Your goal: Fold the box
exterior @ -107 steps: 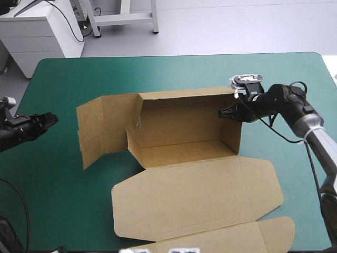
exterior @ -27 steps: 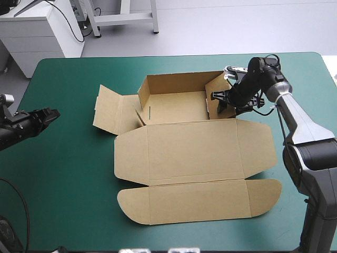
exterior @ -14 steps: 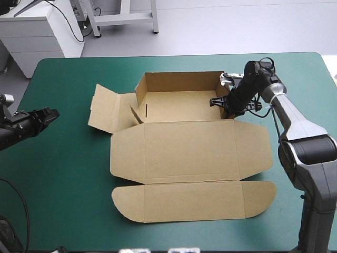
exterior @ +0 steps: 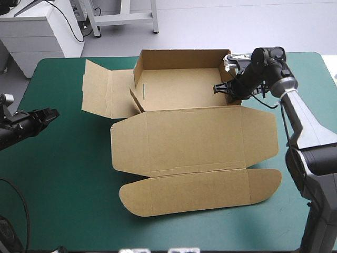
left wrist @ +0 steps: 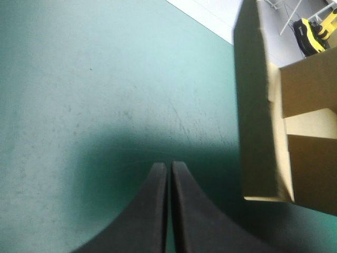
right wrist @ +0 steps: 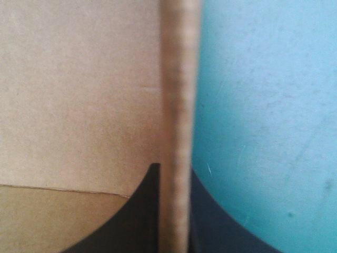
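Note:
The brown box (exterior: 184, 137) lies in the middle of the teal-green table, its back and right walls raised and its lid spread flat toward the near edge. My right gripper (exterior: 227, 88) is at the box's right wall, shut on the box: that wall's edge (right wrist: 178, 121) runs up between its black fingers (right wrist: 147, 211). My left gripper (exterior: 51, 115) hovers over bare cover near the table's left edge, shut and holding nothing; in its own view the left gripper (left wrist: 169, 174) points toward the box's raised left flap (left wrist: 258, 110), which stands ahead and to one side.
The box's loose left flap (exterior: 100, 95) tilts up at the back left. The rounded front flap (exterior: 200, 192) of the lid reaches toward the near edge. A white cabinet (exterior: 37, 31) stands beyond the far left corner.
My right gripper has pulled the box's right wall toward the far edge, and the whole box has slid back and turned a little. The left flap has risen. My left gripper stays still.

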`<act>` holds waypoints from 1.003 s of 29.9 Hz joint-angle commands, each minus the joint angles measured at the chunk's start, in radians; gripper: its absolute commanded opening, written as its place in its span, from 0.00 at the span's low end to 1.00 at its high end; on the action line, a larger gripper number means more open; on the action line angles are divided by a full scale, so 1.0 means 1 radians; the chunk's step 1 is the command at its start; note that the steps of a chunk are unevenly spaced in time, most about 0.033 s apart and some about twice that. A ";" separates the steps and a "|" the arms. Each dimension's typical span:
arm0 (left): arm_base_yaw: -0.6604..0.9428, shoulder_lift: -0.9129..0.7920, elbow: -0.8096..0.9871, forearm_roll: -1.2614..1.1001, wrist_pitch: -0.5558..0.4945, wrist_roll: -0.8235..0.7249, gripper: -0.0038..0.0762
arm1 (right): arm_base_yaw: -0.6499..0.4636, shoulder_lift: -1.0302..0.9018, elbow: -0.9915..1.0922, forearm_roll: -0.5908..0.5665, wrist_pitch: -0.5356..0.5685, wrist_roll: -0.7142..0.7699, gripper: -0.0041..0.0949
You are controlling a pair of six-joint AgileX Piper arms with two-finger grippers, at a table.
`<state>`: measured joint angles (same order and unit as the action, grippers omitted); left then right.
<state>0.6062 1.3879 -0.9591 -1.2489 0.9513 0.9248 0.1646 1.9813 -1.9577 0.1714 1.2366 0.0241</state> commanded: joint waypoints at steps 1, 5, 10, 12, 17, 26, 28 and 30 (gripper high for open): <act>0.000 -0.029 -0.026 -0.067 -0.008 0.009 0.06 | -0.008 -0.135 -0.039 0.033 0.014 -0.032 0.03; 0.000 -0.025 -0.026 -0.072 -0.020 0.009 0.06 | -0.010 -0.214 -0.039 0.035 0.014 -0.043 0.03; -0.020 0.004 -0.026 -0.148 -0.006 -0.011 0.06 | -0.010 -0.310 -0.039 0.070 0.014 -0.070 0.03; -0.050 0.020 -0.026 -0.205 -0.008 -0.011 0.06 | -0.010 -0.342 -0.039 0.077 0.014 -0.072 0.03; -0.179 0.055 -0.026 -0.283 0.013 -0.009 0.06 | -0.008 -0.375 -0.039 0.080 0.014 -0.094 0.03; -0.367 0.070 -0.047 -0.302 0.003 -0.007 0.04 | -0.008 -0.375 -0.039 0.090 0.014 -0.094 0.03; -0.395 0.070 -0.063 -0.300 0.005 -0.017 0.04 | -0.008 -0.375 -0.039 0.090 0.014 -0.094 0.03; -0.420 0.070 -0.084 -0.300 0.013 -0.033 0.04 | -0.008 -0.375 -0.039 0.088 0.014 -0.094 0.03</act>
<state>0.2217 1.4893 -0.9896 -1.4741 0.9301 0.9107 0.1635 1.6555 -1.9658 0.2199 1.2420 -0.0696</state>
